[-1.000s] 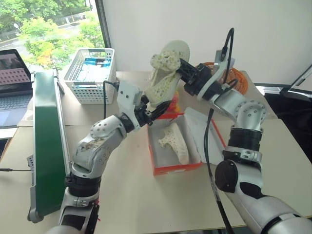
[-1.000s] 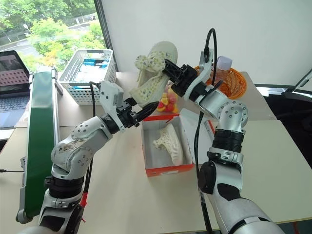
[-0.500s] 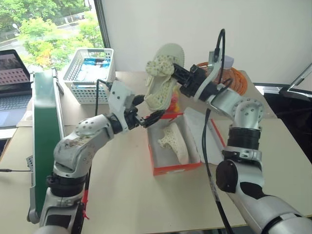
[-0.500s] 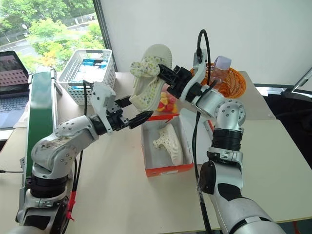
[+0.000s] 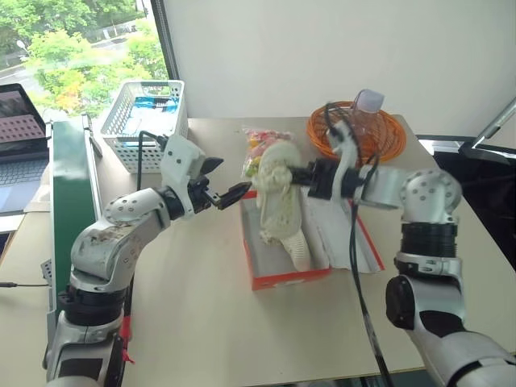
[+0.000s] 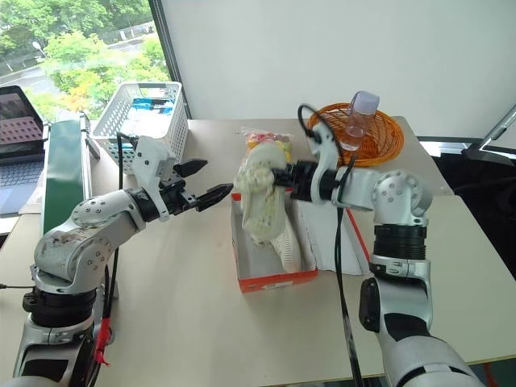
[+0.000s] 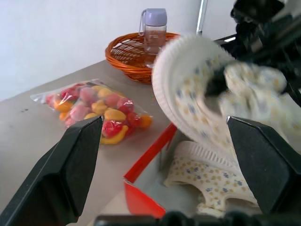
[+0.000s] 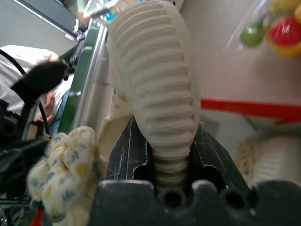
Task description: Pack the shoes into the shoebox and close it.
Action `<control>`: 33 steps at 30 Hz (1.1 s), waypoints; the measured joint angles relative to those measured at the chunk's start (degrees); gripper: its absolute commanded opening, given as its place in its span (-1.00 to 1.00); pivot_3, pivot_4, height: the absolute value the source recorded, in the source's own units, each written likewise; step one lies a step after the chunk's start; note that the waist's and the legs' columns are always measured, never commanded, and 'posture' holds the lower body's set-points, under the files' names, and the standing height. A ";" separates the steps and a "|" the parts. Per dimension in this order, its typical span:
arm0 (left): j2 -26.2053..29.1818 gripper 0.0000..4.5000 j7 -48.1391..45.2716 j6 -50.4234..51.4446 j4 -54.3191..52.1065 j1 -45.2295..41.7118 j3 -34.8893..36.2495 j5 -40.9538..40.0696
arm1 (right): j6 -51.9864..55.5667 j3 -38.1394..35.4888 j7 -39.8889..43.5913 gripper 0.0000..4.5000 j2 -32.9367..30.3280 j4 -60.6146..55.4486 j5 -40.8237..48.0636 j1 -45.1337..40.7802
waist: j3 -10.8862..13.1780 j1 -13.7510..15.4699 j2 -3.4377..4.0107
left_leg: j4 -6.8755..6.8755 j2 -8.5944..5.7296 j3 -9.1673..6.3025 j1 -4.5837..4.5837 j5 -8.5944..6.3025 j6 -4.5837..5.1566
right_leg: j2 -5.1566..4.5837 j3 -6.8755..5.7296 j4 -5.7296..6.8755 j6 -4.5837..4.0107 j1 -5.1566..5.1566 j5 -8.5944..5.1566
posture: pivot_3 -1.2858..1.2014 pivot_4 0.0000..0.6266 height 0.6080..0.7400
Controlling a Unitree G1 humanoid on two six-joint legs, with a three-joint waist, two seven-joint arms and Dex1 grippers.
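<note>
Right gripper [image 5: 300,176] on my feed is pinched on one of the shoes [image 5: 278,187], holding it toe-down over the open shoebox [image 5: 284,278]; my left gripper [image 5: 227,184] hangs beside the box's left wall with its fingers spread wide and nothing between them.

Largest first: the beige table [image 5: 210,322] has bare room in front of the box and to its left. A green board [image 5: 74,210] closes off the left edge, and a white mesh basket [image 5: 143,121] stands behind my left arm. The orange wicker basket [image 5: 355,129] sits at the far right corner.

Counting: two shoes, the second shoe [image 5: 292,240] lying inside the box. One bottle [image 5: 367,105] is in the wicker basket, and one bag of coloured sweets [image 7: 96,108] lies behind the box.

My left wrist view shows the sweets bag clearly. My right wrist view shows the held shoe's ribbed sole [image 8: 157,89] between my fingers [image 8: 124,150].
</note>
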 measured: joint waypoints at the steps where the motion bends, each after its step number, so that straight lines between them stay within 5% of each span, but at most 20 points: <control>1: 0.76 1.00 -0.47 -0.03 -0.36 0.30 -0.41 0.39 | 0.00 0.31 0.59 -0.80 -0.07 0.02 -0.20 0.01 | 0.00 0.01 0.00 | 0.00 0.00 0.00 0.00 0.00 0.00 | 0.00 -0.01 -0.02 0.01 0.01 -0.01 | 0.03 -0.52 1.00; 9: 5.05 1.00 -4.19 0.40 -3.41 3.23 -1.37 0.49 | -0.07 5.96 6.05 -0.80 -0.80 2.86 -5.17 2.32 | 0.00 0.01 0.00 | 0.00 -0.01 0.00 0.00 0.00 0.00 | -0.01 -0.01 -0.01 0.02 0.01 -0.01 | 0.03 -0.52 1.00; 24: 4.90 1.00 -2.05 2.85 -6.99 7.33 -0.34 0.33 | -12.14 19.92 19.66 -0.80 0.86 16.50 -19.95 0.54 | 0.00 0.10 0.00 | 0.01 -0.02 0.00 0.04 0.00 0.00 | -0.01 -0.02 0.01 0.03 0.04 -0.01 | 0.03 -0.52 1.00; 33: 4.67 1.00 -0.70 3.18 -8.99 7.89 -0.25 0.26 | -22.65 34.96 20.14 -0.80 -2.22 9.65 -34.91 0.50 | -0.01 1.04 0.00 | 0.05 -0.03 0.03 0.34 0.04 -0.05 | -0.05 -0.02 0.03 0.03 0.28 -0.02 | 0.03 -0.52 1.00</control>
